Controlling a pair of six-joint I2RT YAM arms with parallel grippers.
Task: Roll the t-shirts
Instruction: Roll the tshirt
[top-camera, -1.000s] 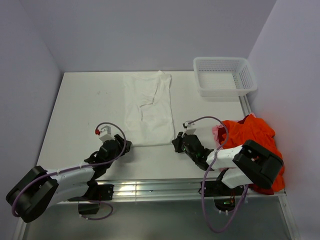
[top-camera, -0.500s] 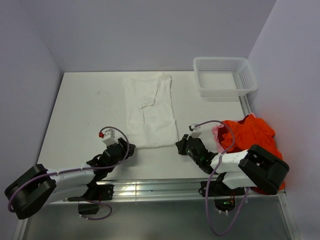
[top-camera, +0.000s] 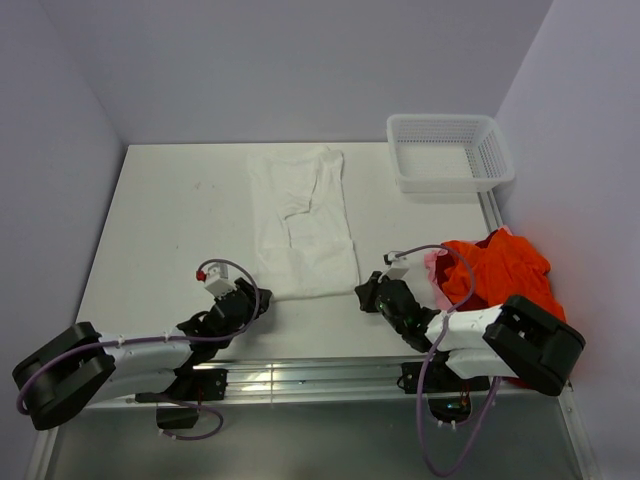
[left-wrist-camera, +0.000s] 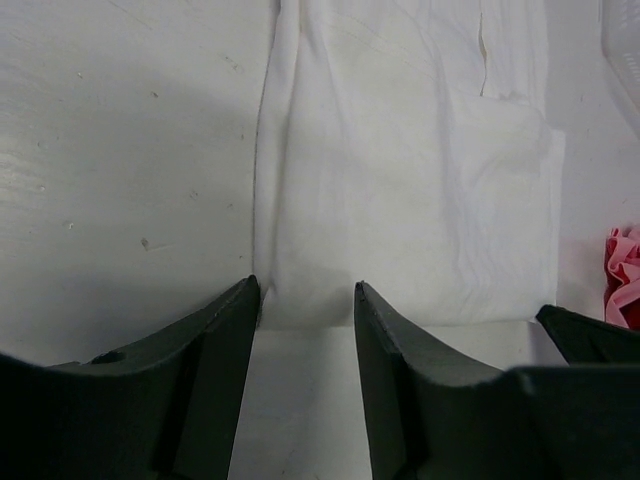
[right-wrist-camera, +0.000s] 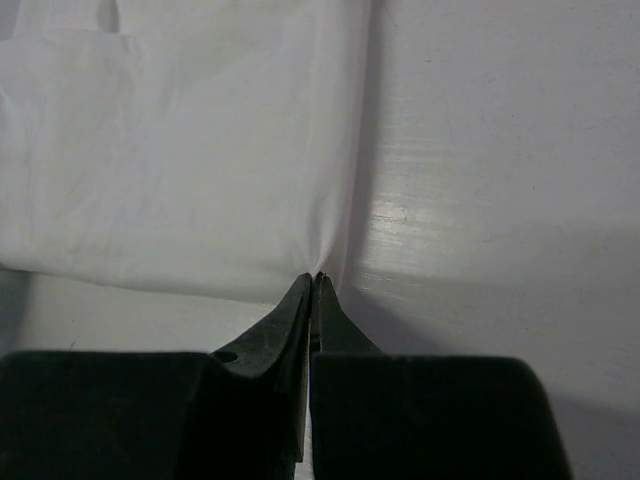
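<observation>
Robotics lab test cell: plain lavender walls (top-camera: 300, 70) box in a white table (top-camera: 170, 220) on three sides. At six o'clock, an aluminium rail (top-camera: 300, 378) anchors the cabled left arm (top-camera: 120, 352) and right arm (top-camera: 470, 325).

The white shirt (top-camera: 300, 220) lies flat, folded into a long narrow strip, stretching away from both claws. Its near left corner sits just ahead of the left claw (top-camera: 252, 296), and its near right corner puckers into the right claw (top-camera: 365, 293). The orange-red shirts (top-camera: 505, 265) form a crumpled heap just right of the right claw.
</observation>
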